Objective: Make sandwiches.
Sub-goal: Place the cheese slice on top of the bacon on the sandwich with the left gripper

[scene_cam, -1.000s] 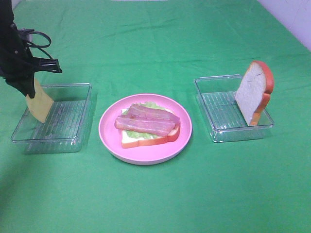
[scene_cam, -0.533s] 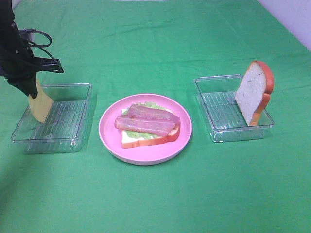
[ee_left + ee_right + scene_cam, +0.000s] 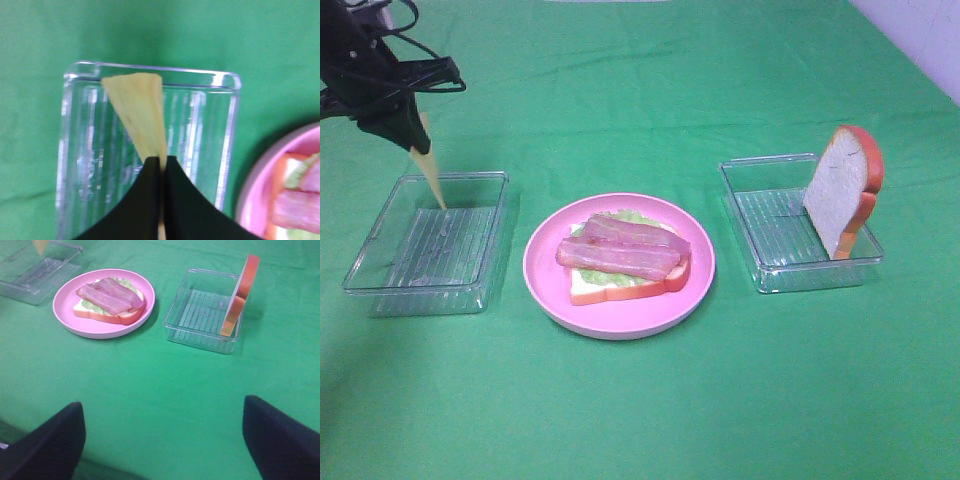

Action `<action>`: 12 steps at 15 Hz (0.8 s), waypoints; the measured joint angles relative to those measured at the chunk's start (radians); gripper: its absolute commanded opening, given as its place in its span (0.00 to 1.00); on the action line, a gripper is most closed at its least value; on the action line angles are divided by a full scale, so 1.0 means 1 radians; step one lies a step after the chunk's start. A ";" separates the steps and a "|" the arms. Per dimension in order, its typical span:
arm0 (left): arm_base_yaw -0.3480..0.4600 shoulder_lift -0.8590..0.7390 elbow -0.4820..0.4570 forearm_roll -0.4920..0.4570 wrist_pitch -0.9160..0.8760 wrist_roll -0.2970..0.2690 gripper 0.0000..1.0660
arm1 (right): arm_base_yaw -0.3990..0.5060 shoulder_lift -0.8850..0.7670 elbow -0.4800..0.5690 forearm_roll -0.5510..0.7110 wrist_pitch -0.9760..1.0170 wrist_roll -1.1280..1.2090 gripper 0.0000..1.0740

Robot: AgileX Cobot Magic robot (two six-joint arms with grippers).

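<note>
Hanging from the left gripper (image 3: pixel 408 138) in the upper left of the frame is the yellow cheese square (image 3: pixel 430 176). It's pinched tight by one edge and dangles over the left clear tray (image 3: pixel 380 292). The half-built sandwich (image 3: pixel 620 270) sits on the pink plate (image 3: pixel 620 330) at centre frame, bacon (image 3: pixel 625 250) over lettuce (image 3: pixel 632 216). The top bread slice (image 3: pixel 840 195) leans upright in the right tray (image 3: pixel 765 272). The right gripper (image 3: pixel 165 440) is spread wide with nothing in it.

If I were driving, I'd carry the cheese high enough to clear the tray wall, centre it over the bacon, and tip it flat before letting go. It looks floppy and it's held edge-on, so it could easily land crooked or slide off.
</note>
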 measured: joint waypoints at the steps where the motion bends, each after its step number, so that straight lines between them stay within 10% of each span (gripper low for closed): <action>1: -0.007 -0.001 0.000 -0.083 -0.011 0.046 0.00 | 0.000 0.000 0.000 0.000 0.000 0.000 0.73; 6: -0.131 -0.001 0.000 -0.354 -0.099 0.204 0.00 | 0.000 0.000 0.000 0.000 0.000 0.000 0.73; 12: -0.366 0.069 0.000 -0.417 -0.254 0.232 0.00 | 0.000 0.000 0.000 0.000 0.000 0.000 0.73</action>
